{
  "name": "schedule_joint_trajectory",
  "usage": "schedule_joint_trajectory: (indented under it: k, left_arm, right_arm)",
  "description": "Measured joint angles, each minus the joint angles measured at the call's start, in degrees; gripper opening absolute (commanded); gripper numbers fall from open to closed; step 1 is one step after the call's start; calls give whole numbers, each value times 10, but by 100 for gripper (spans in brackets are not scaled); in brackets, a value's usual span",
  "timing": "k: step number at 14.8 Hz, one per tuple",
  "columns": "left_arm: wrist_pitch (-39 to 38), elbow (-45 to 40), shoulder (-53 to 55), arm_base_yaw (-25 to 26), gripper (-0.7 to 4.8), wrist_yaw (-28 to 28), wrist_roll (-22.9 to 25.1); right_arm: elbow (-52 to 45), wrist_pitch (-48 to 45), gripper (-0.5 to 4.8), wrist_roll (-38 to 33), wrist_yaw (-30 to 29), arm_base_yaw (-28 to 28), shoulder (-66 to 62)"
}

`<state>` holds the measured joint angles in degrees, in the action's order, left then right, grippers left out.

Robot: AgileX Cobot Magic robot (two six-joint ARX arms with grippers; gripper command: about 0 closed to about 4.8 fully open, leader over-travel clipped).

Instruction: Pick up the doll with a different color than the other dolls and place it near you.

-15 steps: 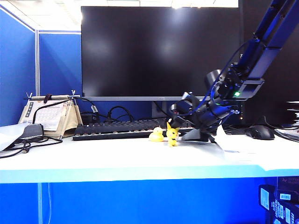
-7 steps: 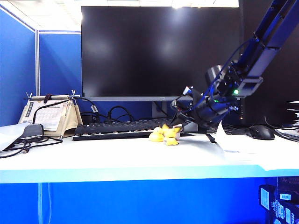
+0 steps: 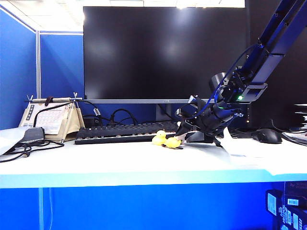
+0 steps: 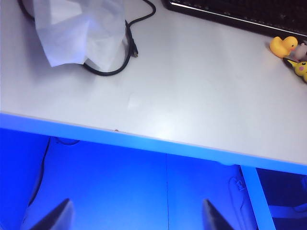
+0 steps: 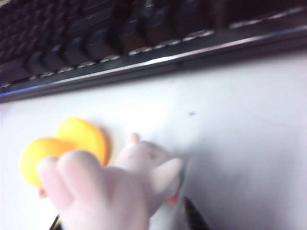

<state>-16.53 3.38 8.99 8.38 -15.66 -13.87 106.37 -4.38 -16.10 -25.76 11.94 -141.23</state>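
Note:
The white doll [image 5: 120, 184], cream with a little pink, fills the right wrist view between the dark fingertips [image 5: 194, 218] of my right gripper [image 5: 124, 221], which is shut on it. Beside it sits the yellow duck [image 5: 67, 143]. In the exterior view my right gripper [image 3: 182, 135] is low on the table just behind the duck [image 3: 159, 138] and the pointy-eared yellow figure [image 3: 173, 142], which lies tipped over; the doll is hidden there. The left wrist view shows duck [image 4: 283, 45], doll [image 4: 301, 50] and yellow figure [image 4: 302, 70] far off. My left gripper [image 4: 137, 218] hangs open before the table's front edge.
A black keyboard [image 3: 122, 132] lies right behind the toys, under a large monitor [image 3: 163, 52]. A mouse [image 3: 266, 136] and white paper [image 3: 242, 146] lie at the right. At the left are a cable [image 4: 112, 72], crumpled white paper [image 4: 76, 28] and a desk calendar [image 3: 50, 120].
My right gripper has stayed low behind the yellow toys and closed round the white doll. The pointy-eared yellow figure, upright before, has been knocked onto its side. The left arm is still.

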Motion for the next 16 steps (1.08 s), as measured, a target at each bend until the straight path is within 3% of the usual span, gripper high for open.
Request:
schedule_joint_trajectory:
  k: [3, 6, 7, 8, 9, 16]
  left_arm:
    - [0, 0, 0, 0, 350, 0, 0]
    - [0, 0, 0, 0, 350, 0, 0]
    - [0, 0, 0, 0, 350, 0, 0]
    - [0, 0, 0, 0, 350, 0, 0]
    - [0, 0, 0, 0, 350, 0, 0]
    - [0, 0, 0, 0, 350, 0, 0]
  right_arm:
    - [2, -13, 95, 0, 5, 0, 0]
    - [2, -22, 85, 0, 5, 0, 0]
    - [2, -23, 95, 0, 5, 0, 0]
    - [2, -26, 165, 0, 5, 0, 0]
    - [2, -31, 286, 0, 5, 0, 0]
    - [32, -34, 284, -2, 39, -1, -22]
